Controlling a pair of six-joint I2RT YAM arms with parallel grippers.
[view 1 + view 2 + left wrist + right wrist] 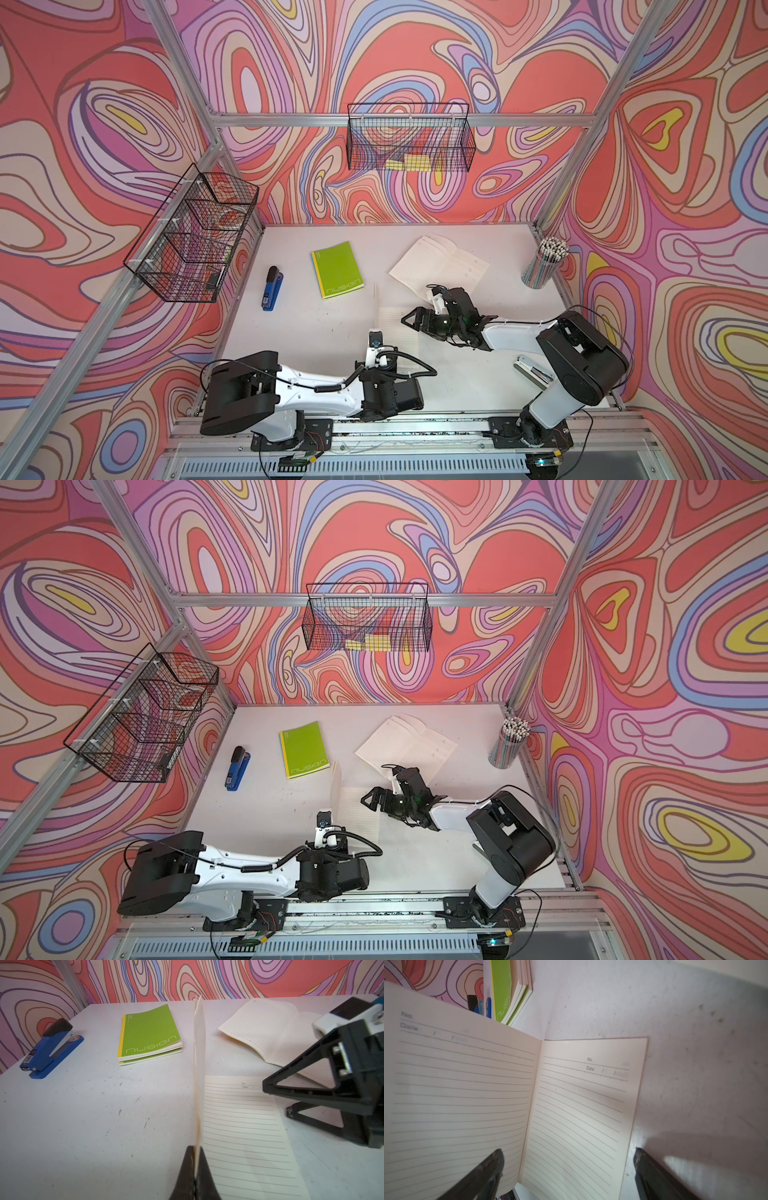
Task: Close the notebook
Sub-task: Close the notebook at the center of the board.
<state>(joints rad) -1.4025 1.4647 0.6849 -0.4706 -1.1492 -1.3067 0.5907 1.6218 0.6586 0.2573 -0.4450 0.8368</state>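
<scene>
The notebook [400, 328] with cream lined pages is open near the table's middle. Its right page [245, 1126] lies flat, and its left half [199, 1043] stands upright on edge. My left gripper [196, 1151] is shut on the near edge of that upright half. My right gripper [409, 318] hovers open just above the flat page's far right part. In the right wrist view the right gripper [568, 1152] has one finger in front of the raised half [456, 1084] and the other past the flat page's [581, 1105] outer edge, gripping nothing.
A second open notebook [440, 266] lies behind the right gripper. Green notebooks [336, 270] are stacked at the back left, with a blue stapler [272, 289] to their left. A pencil cup [544, 262] stands at the right edge. Wire baskets [195, 237] [411, 141] hang on the frame.
</scene>
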